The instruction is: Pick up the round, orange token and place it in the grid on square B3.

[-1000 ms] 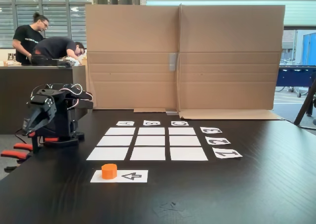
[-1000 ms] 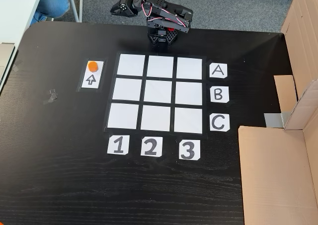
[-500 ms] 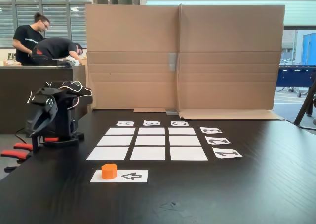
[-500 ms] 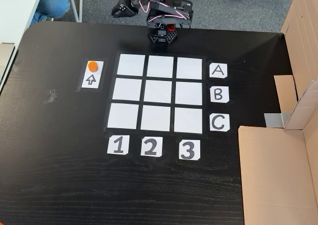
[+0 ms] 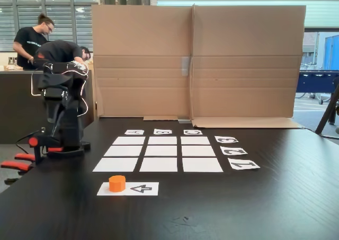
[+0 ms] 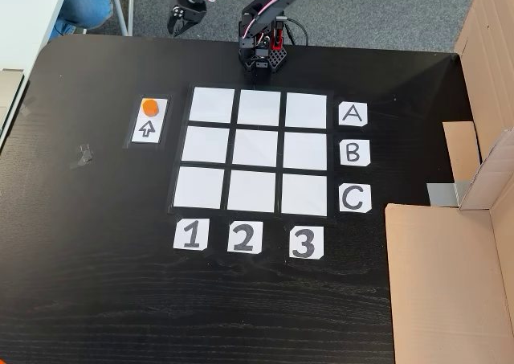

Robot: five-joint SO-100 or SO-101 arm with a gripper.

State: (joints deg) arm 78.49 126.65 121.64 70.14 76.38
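Your arm has unfolded from its crouch and now reaches up and out past the tabletop (image 6: 96, 300) edge; the gripper (image 6: 181, 22) hangs with its jaws slightly spread and empty. The token (image 6: 149, 106) sits untouched on the arrow sheet (image 6: 149, 128), beside the grid (image 6: 255, 149). Square B3 (image 6: 305, 151) lies bare: judge this the opening reach toward the token

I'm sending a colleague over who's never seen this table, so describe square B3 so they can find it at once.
On the black table, find the grid of nine white paper rectangles. Square B3 is the middle cell of the column above the "3" label, directly beside the "B" label. Alone among the nine identical cells, it lines up with both labels.
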